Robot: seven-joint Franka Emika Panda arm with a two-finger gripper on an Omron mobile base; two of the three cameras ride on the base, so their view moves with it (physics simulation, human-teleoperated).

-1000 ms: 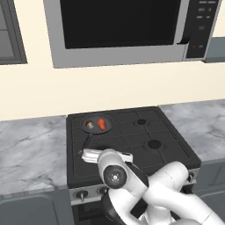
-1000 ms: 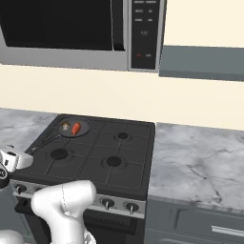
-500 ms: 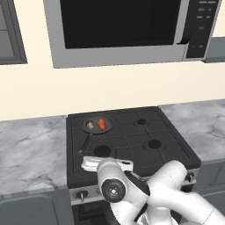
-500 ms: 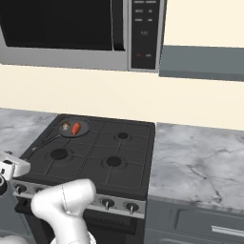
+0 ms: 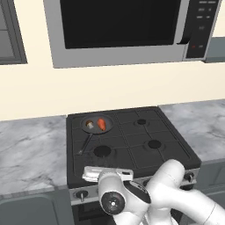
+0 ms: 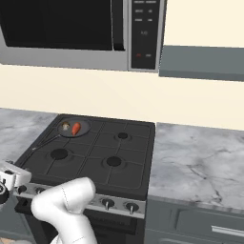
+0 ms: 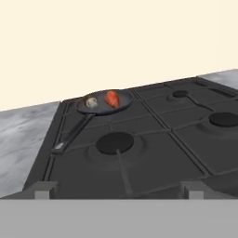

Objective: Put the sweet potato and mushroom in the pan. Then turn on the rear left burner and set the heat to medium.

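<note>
The dark grey pan (image 5: 94,128) rests on the stove's rear left burner, its long handle (image 5: 85,143) pointing toward the front left. Inside it lie the orange-red sweet potato (image 5: 101,124) and, to its left, the tiny brown-capped mushroom (image 5: 89,125). The hand view shows the pan (image 7: 122,106) with the sweet potato (image 7: 111,98) and mushroom (image 7: 91,102) far ahead. My gripper (image 5: 107,172) hangs low at the stove's front edge, before the front left burner (image 7: 115,142). It is open and holds nothing; its fingertips (image 7: 45,189) stand wide apart.
A row of knobs (image 6: 107,203) lines the stove's front panel, with the leftmost one (image 5: 81,194) just below my hand. Marble counters (image 5: 30,149) flank the stove on both sides. A microwave (image 5: 118,26) hangs above the stove.
My hand has drawn back and sunk toward the stove's front edge. The pan and the food in it have not moved.
</note>
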